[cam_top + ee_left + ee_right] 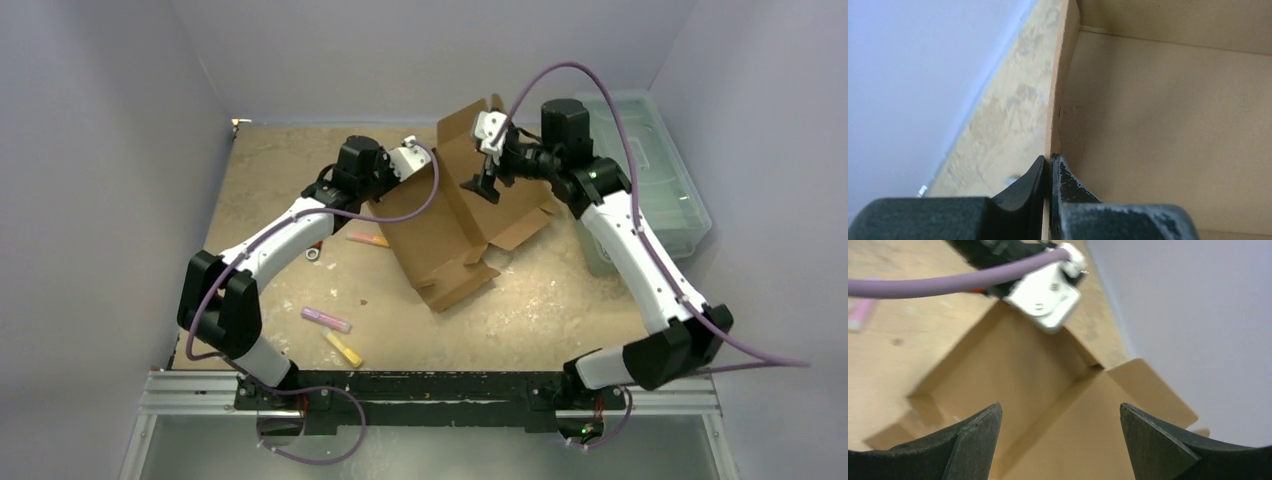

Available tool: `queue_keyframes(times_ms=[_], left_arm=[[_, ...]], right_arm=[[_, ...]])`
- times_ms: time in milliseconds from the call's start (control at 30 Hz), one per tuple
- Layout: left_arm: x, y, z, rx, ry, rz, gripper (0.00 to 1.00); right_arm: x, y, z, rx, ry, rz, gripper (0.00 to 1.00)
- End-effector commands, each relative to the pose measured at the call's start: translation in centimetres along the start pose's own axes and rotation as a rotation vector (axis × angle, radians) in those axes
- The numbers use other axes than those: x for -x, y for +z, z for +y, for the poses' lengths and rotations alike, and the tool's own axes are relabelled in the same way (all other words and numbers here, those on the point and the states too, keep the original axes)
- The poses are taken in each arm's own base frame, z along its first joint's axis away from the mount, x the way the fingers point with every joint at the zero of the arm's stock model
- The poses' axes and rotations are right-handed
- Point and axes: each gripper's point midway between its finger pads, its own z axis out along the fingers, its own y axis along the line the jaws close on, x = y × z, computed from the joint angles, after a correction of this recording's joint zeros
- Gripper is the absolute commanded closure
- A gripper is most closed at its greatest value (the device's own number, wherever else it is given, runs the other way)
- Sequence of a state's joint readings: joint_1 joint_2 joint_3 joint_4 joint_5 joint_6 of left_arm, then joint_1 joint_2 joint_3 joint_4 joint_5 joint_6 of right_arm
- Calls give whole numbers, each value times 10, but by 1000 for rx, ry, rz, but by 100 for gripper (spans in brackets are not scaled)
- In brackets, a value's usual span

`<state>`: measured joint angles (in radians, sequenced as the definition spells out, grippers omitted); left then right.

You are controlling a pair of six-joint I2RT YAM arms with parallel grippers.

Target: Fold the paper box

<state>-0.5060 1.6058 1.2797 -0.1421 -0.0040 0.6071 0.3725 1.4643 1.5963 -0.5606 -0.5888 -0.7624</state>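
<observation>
left gripper [1049, 164] pinches a raised wall of the paper box [445, 240]; right gripper [1060, 415] hangs wide open above it.

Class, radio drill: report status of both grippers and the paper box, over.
Left gripper shut on the paper box wall edge. Right gripper open, over box interior. Box half formed, flaps loose. Markers lie apart; bin close beside.

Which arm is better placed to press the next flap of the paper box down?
Probably the right. The right gripper is open and free above the paper box, while the left gripper is shut on one of its walls, steadying it.
</observation>
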Motion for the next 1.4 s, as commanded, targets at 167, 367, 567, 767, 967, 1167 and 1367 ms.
queue_keyframes(times_ms=[167, 367, 567, 767, 967, 1167, 1367], left_arm=[[-37, -33, -20, 70, -375, 107, 100], [-46, -34, -38, 93, -707, 165, 100], [-51, -54, -59, 108, -964, 162, 100], [-56, -79, -109, 98, -1104, 180, 100], [-73, -89, -154, 141, -1103, 249, 100], [-101, -92, -178, 229, -1043, 323, 100], [-108, -86, -191, 270, -982, 359, 100]], right_arm=[[-26, -9, 86, 245, 302, -156, 9], [-73, -10, 97, 236, 528, -167, 9], [-89, -3, 102, 265, 619, -158, 12], [-93, 1, 113, 295, 579, -135, 14], [-92, 12, 139, 364, 467, -94, 15], [-100, 23, 171, 459, 348, -43, 15], [-106, 27, 210, 575, 221, -53, 15]])
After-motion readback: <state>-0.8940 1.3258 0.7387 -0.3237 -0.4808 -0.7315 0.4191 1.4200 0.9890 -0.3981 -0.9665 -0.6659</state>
